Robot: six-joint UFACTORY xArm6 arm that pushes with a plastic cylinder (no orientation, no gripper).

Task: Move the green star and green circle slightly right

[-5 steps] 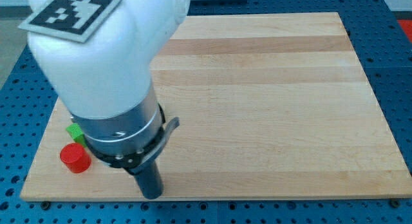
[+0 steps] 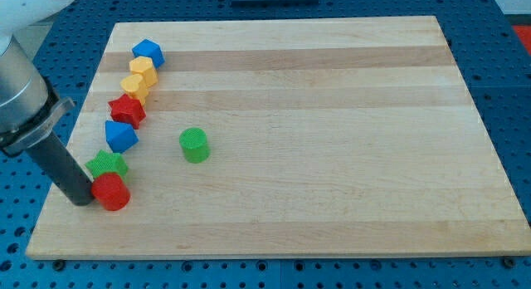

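The green star (image 2: 107, 164) lies near the board's left edge, with the red circle (image 2: 111, 192) touching it just below. The green circle (image 2: 194, 145) stands alone further to the view's right. My tip (image 2: 83, 201) rests on the board at the lower left, touching the red circle's left side and below-left of the green star. The rod rises up and to the left out of view.
A line of blocks runs up the left side: a blue block (image 2: 120, 136), a red star (image 2: 127, 110), two yellow blocks (image 2: 135, 85) (image 2: 143, 70) and a blue block (image 2: 148, 52). The wooden board (image 2: 332, 156) sits on a blue perforated table.
The arm has swung to the view's left, uncovering the row of blocks and the green circle. My tip has moved from the bottom centre-left to beside the red circle.
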